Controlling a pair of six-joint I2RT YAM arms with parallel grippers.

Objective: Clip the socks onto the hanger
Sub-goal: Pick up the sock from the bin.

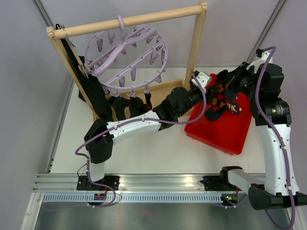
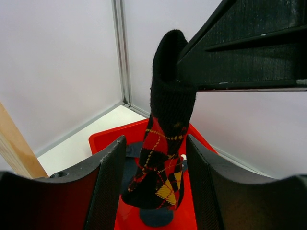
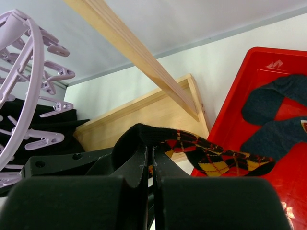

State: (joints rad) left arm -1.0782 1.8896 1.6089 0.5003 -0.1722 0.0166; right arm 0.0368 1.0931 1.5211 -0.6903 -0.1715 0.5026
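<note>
My right claw [image 3: 148, 160] is pinched fully shut on the black cuff of one argyle sock [image 2: 160, 158] and holds it up over the red tray [image 1: 230, 136], which sits at about 3 o'clock on the surface [image 1: 153, 148]. From the left wrist camera the sock hangs toe down between the two fingers of my left claw [image 2: 156, 184]. That claw stands roughly half open, with a finger on either side of the patterned part. I see no contact there, so I count it as holding nothing.

The hanger [image 1: 125, 45] hangs by its hook from the top rail of the wooden frame [image 1: 144, 19], at about 11 o'clock in the overhead view and well apart from the lifted sock. Several black socks [image 1: 120, 108] dangle under its lower rim, at its 6 o'clock side. I take those as already clipped, though the clips themselves are too small to check. Many clips around the ring are bare.

At least two dark socks [image 3: 273, 100] lie in the tray. By my reckoning the job is partway through: this sock needs handing over and clipping, then the tray emptied.
</note>
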